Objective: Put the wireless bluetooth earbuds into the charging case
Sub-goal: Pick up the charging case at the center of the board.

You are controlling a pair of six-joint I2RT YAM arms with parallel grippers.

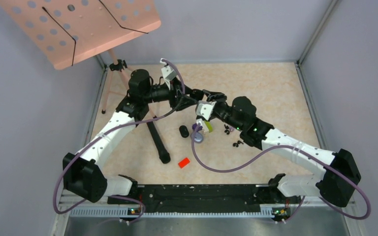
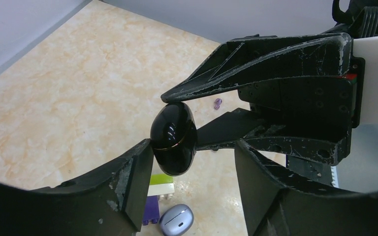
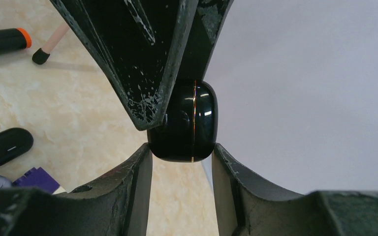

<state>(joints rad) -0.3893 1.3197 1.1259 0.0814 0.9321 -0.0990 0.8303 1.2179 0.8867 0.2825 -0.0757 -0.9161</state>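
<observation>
So, earbuds (image 1: 237, 143): tiny black buds lying loose on the table (image 1: 275, 93), in two small clusters to the right of the green-and-purple toy block (image 1: 205, 126); one pale purple bud (image 2: 218, 103) lies on its own farther beyond the block, seen from the left wrist
black charging case (image 2: 173, 138): glossy and pebble-shaped, its lid seam looks closed; held up off the table, above and just beyond the toy block
right gripper (image 3: 182, 150): clamped on the black charging case, with a fingertip (image 3: 140, 172) pressed against each of two opposite sides
left gripper (image 2: 192, 145): fingers apart and not closed on the case; the tip of one finger (image 2: 130, 182) touches the case's side, and the other finger (image 2: 258, 187) stands clear of it with an open gap between them
second black case (image 1: 183, 132): closed, lying flat on the table near the toy block, to its left
lilac-grey case (image 2: 176, 220): closed, on the table just beside the toy block's purple part, on the side toward the arm bases
red block (image 1: 183, 162): on the table well apart from the toy block, toward the arm bases and a little to the left
pink perforated stand (image 1: 78, 29): far to the left of the toy block, raised at the back corner
</observation>
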